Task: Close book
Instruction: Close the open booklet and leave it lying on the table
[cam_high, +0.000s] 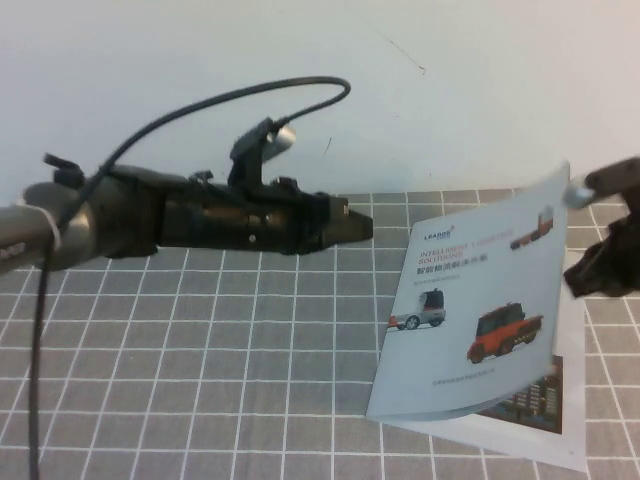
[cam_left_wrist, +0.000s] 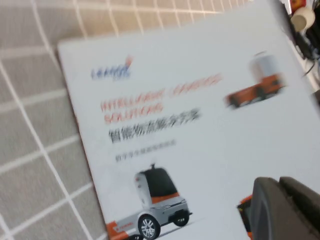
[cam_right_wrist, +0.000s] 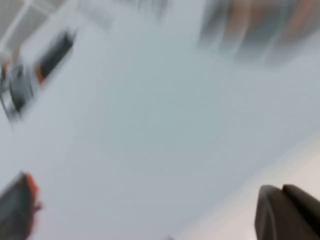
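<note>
Book (cam_high: 470, 300) lies at the tabletop's (cam_high: 200, 380) right, its cover raised and reading "INTELLIGENT … SOLUTIONS" over Chinese characters and orange vehicles. Left claw (cam_high: 362, 225), pressed together, hovers near it. Right claw (cam_high: 592, 235) is at the cover's far edge; I cannot tell its state.

Bright even light, book (cam_left_wrist: 200, 125) blurred in both wrist views

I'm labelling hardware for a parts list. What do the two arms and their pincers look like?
The left arm, over the middle of the table, is black with a grey rear tube, a white band and a looping black cable; its left pincer is black and tapered. The right pincer, at the table's right edge, is black with a pale grey piece.
</note>
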